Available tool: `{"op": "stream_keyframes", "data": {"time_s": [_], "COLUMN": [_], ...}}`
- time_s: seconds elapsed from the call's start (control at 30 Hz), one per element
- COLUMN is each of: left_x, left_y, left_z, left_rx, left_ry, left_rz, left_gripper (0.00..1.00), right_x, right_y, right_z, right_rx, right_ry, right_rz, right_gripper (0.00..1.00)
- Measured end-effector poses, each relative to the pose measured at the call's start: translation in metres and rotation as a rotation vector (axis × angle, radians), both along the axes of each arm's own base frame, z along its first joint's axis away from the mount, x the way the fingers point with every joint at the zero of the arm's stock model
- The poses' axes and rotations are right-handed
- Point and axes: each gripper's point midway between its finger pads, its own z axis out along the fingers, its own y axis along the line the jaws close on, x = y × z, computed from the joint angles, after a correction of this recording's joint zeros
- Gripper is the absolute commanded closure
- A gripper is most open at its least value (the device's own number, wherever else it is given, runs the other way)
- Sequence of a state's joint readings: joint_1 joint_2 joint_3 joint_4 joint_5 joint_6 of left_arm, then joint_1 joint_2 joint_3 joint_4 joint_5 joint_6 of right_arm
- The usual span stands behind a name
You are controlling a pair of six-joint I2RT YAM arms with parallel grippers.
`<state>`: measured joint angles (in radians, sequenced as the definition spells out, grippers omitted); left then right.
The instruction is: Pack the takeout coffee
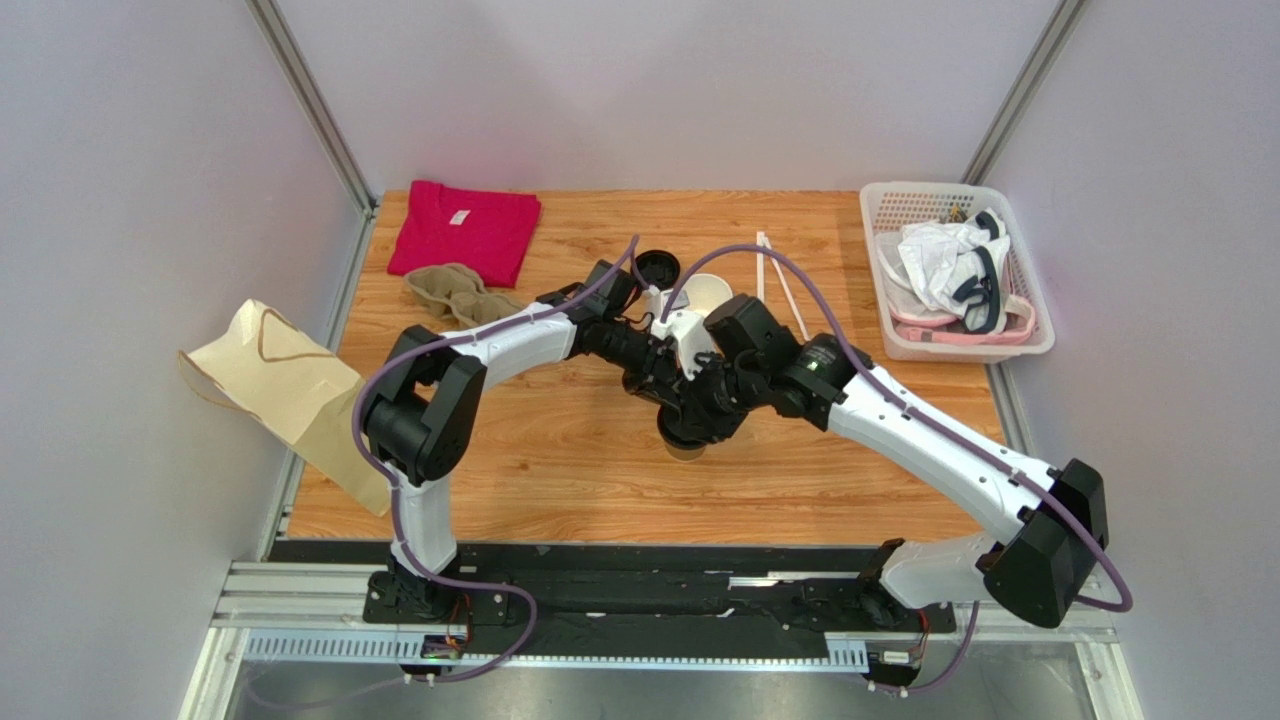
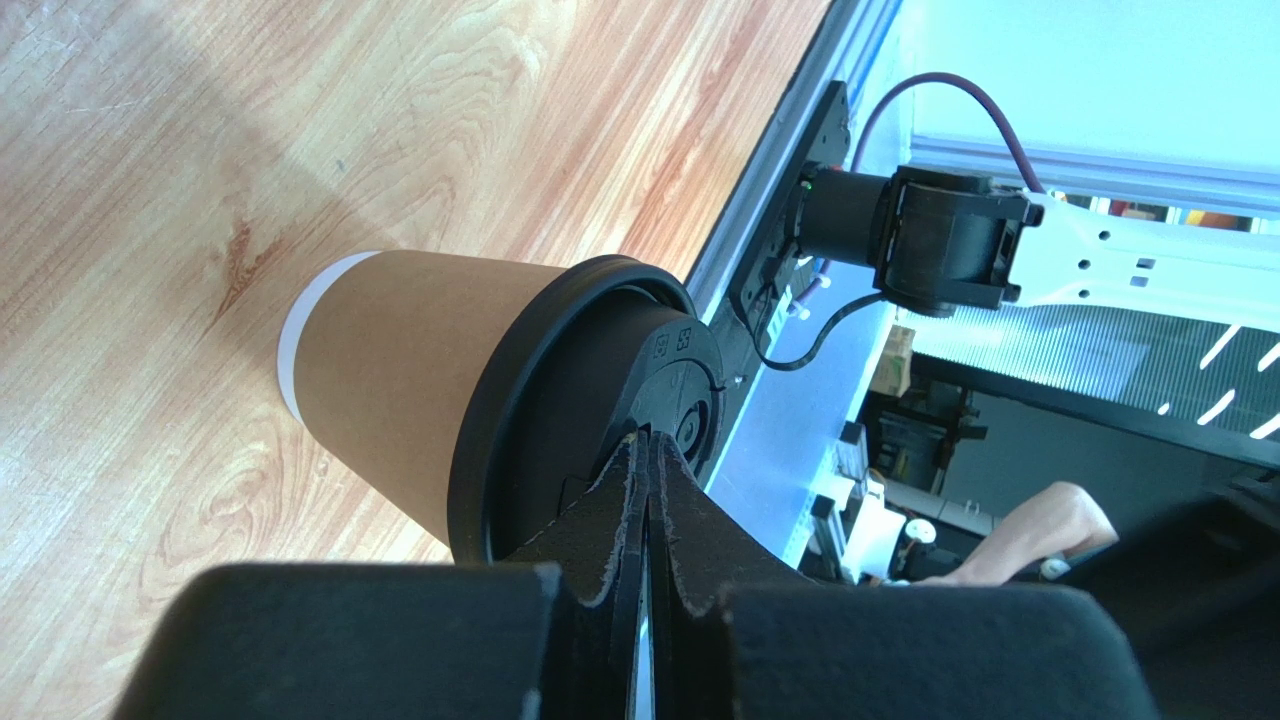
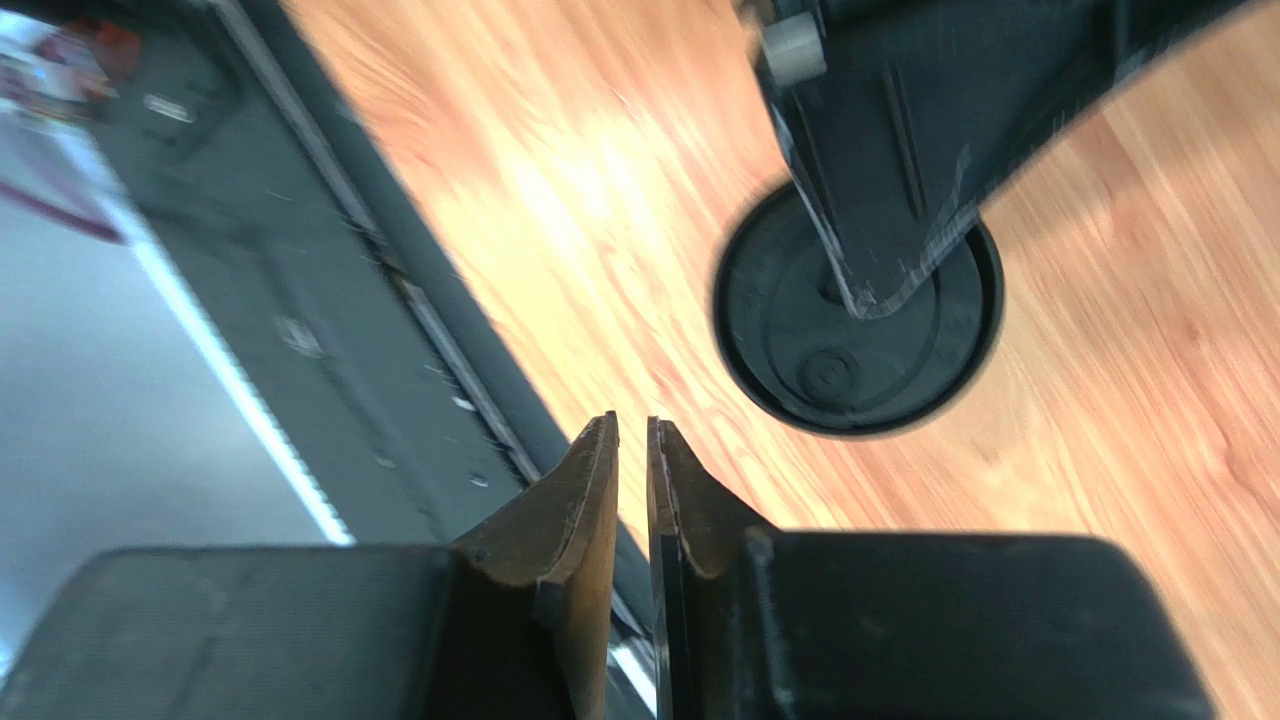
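Observation:
The takeout coffee [image 1: 684, 438] stands upright on the wooden table, a tan paper cup [image 2: 398, 383] under a black lid [image 2: 594, 413]. My left gripper [image 2: 649, 444] is shut, its joined fingertips resting on top of the lid near its middle; in the right wrist view one left finger [image 3: 887, 225] comes down onto the lid [image 3: 812, 368]. My right gripper [image 3: 631, 428] hovers beside the cup toward the table's near edge. Its jaws stand a narrow gap apart with nothing between them. From above, both arms cover most of the cup.
A tan paper bag [image 1: 286, 393] lies over the table's left edge. At the back are a red cloth [image 1: 463, 228], a beige cloth [image 1: 458, 293], a loose black lid [image 1: 657, 270], an open cup [image 1: 709, 291] and a white straw [image 1: 781, 285]. A white basket [image 1: 1025, 339] holds clothes at right.

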<state>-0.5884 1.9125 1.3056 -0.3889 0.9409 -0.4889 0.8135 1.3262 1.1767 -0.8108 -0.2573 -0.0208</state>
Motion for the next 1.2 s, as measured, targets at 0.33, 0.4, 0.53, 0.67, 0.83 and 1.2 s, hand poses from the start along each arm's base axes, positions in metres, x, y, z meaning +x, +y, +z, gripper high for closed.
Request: {"op": "stream_keyframes", "data": {"time_s": [0.33, 0.4, 0.53, 0.67, 0.83, 1.2], "left_x": [0.000, 0.000, 0.000, 0.000, 0.000, 0.000], "left_y": [0.000, 0.000, 0.000, 0.000, 0.000, 0.000], "left_z": [0.000, 0.000, 0.000, 0.000, 0.000, 0.000], "left_rx": [0.000, 0.000, 0.000, 0.000, 0.000, 0.001], "left_ry": [0.000, 0.000, 0.000, 0.000, 0.000, -0.002], "left_rz": [0.000, 0.000, 0.000, 0.000, 0.000, -0.001], "left_gripper": [0.96, 0.96, 0.96, 0.96, 0.96, 0.96], "right_x": [0.017, 0.019, 0.028, 0.036, 0.034, 0.034], "right_y": [-0.015, -0.015, -0.011, -0.006, -0.008, -0.007], "right_z": [-0.033, -0.028, -0.008, 0.011, -0.004, -0.054], "right_rx": [-0.149, -0.148, -0.118, -0.082, -0.099, -0.141], "right_ry": [-0.036, -0.045, -0.070, -0.100, -0.083, -0.043], "right_rz": [-0.074, -0.079, -0.094, -0.103, -0.106, -0.095], "right_gripper": [0.86, 0.86, 0.87, 0.88, 0.88, 0.91]}}
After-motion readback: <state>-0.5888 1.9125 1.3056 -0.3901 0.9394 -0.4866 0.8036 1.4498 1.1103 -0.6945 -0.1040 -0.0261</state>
